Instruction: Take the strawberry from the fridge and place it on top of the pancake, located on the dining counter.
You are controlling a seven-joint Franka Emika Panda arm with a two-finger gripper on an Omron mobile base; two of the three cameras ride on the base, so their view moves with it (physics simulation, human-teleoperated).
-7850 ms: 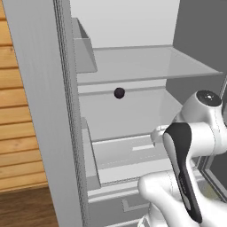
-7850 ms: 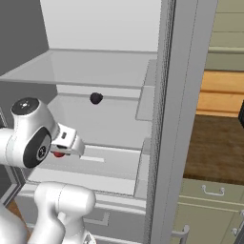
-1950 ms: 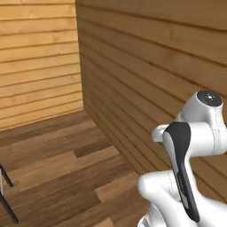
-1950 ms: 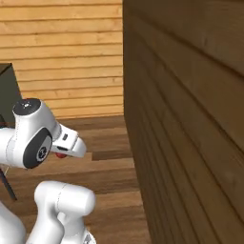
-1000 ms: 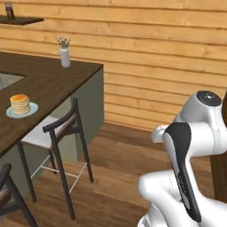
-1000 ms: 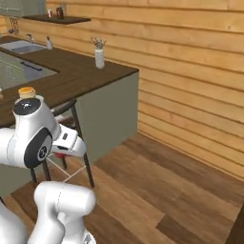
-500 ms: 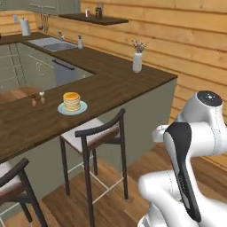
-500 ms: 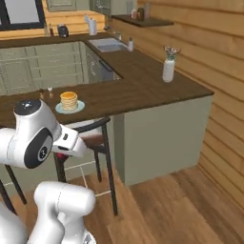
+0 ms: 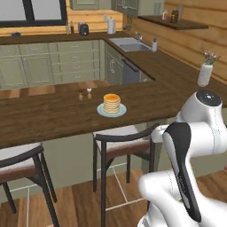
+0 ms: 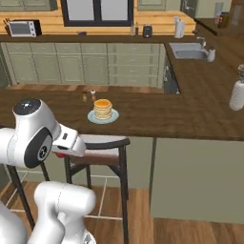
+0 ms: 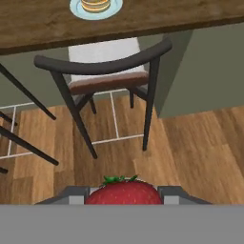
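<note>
In the hand view the bright red strawberry (image 11: 124, 191) with green leaves sits between the two fingertips of my gripper (image 11: 124, 194), which is shut on it. From the right base view a red bit of the strawberry (image 10: 59, 154) peeks out under the hand, held low in front of my body. The pancake (image 9: 111, 103) (image 10: 102, 108) (image 11: 95, 4) is a golden stack on a pale blue plate on the dark-brown dining counter (image 9: 48, 116) (image 10: 171, 121) (image 11: 157, 16), ahead of and above the gripper. The fridge is out of view.
A white-seated, black-legged stool (image 9: 122, 142) (image 10: 97, 143) (image 11: 102, 66) stands between me and the counter, with another stool (image 9: 20, 160) to the left. Two small shakers (image 9: 84, 92) stand behind the plate. A white vase (image 10: 237, 93) and the sink (image 10: 189, 51) lie to the right.
The base has swung round: the whole view swept from the open fridge to the dining counter, which now faces me with the pancake near the middle. The grip on the strawberry is unchanged.
</note>
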